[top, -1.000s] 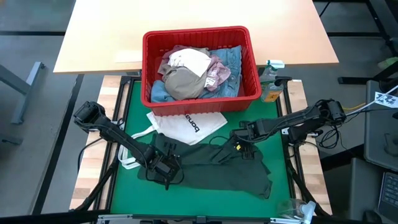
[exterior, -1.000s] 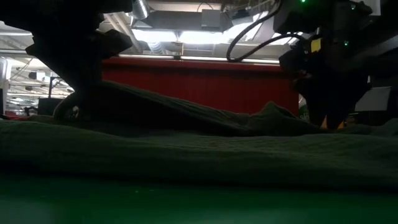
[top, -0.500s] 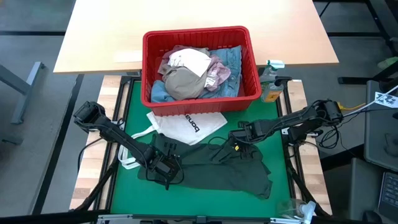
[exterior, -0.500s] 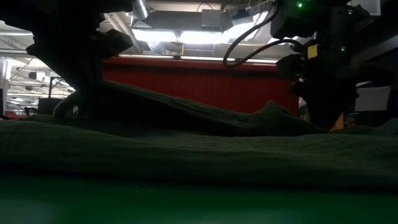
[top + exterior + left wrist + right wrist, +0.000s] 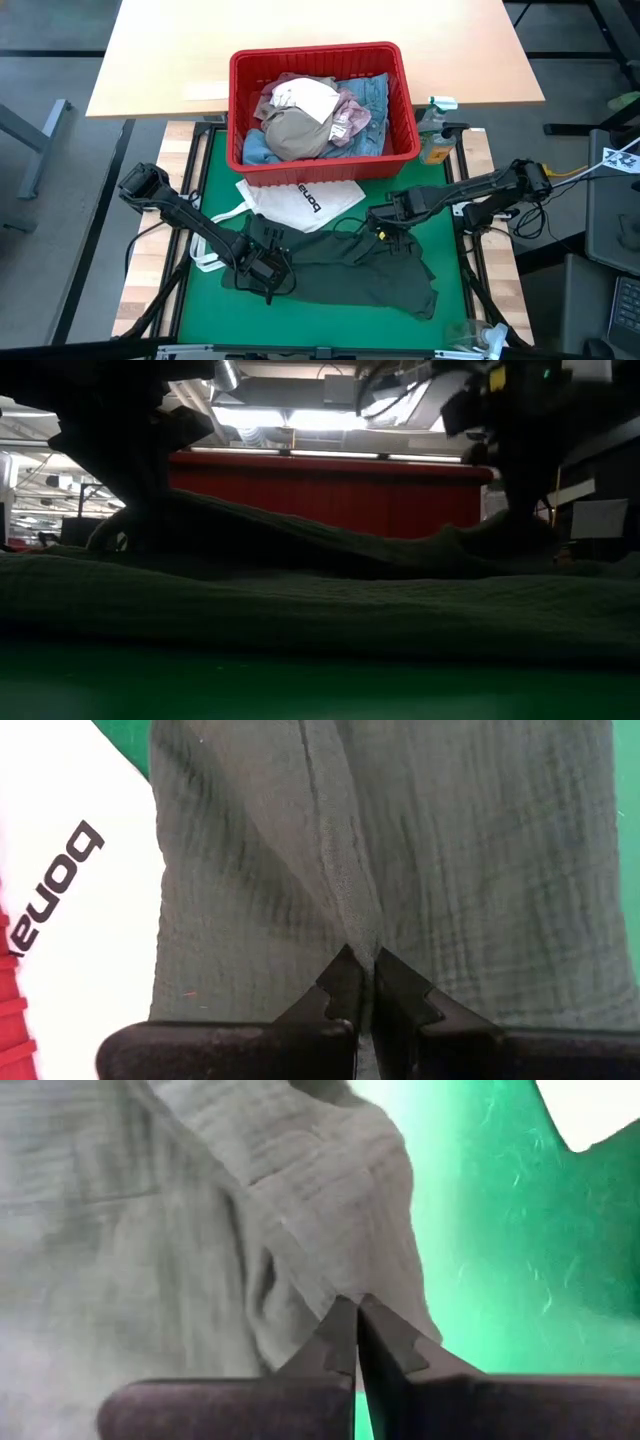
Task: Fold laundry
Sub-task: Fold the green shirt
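Observation:
The dark green top lies spread and rumpled on the green mat. My left gripper is shut on its left part. My right gripper is shut on its far right part and holds that part raised as a peak. The other laundry is heaped in the red basket: a beige piece, a mottled pink one, blue denim and something white. My left gripper pinches a raised ridge of the green cloth between its two fingers, slanting down from the table's left. The cloth around the ridge lies on the mat. My right gripper pinches a folded edge of the top between its fingertips, from above, pointing down. That edge is lifted off the mat, and the cloth slopes down from it to the rest, which lies flat.
A white tote bag with black lettering lies between the basket and the top, its handle beside my left arm. A spray bottle stands at the far right. A wooden tabletop lies beyond the mat.
My right gripper has risen and shifted slightly toward the far edge. The far right part of the green top has come up with it into a higher peak. The rest of the top has stayed on the mat.

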